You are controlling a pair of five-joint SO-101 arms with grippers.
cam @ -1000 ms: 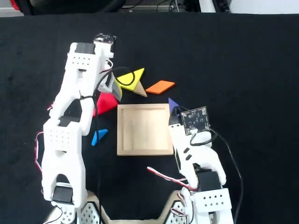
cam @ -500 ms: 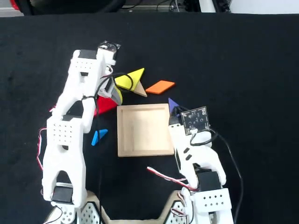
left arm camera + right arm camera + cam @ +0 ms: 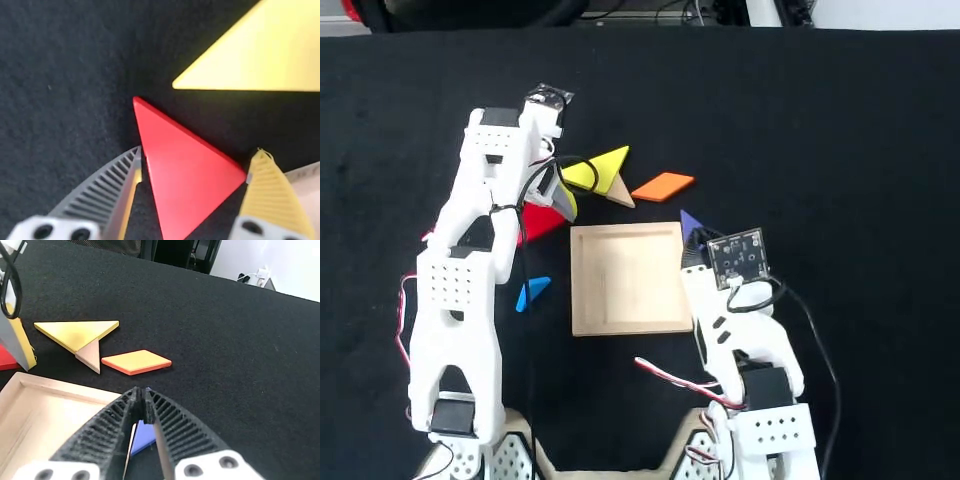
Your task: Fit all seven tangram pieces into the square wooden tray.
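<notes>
Left gripper [image 3: 198, 151] shifted slightly over past second, jaws spread astride red triangle [image 3: 185, 175] off wooden tray's [image 3: 577, 280] far left corner. Right gripper [image 3: 142, 392] unmoved, fingers pressed together above blue triangle [image 3: 142, 435] beside tray.

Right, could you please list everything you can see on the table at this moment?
tray: one, pale wood, square, mid-table between the arms
yellow triangle: one, yellow, beyond the tray's far left corner
tan triangle: one, pale wood, touching the yellow triangle on its tray side
parallelogram: one, orange, beyond the tray's far edge
red triangle: one, red, left of the tray's far left corner
light blue triangle: one, left of the tray
dark blue triangle: one, at the tray's far right corner
cloth: one, black, covering the table
left gripper: one, open, straddling the red triangle
right gripper: one, shut, over the dark blue triangle
</notes>
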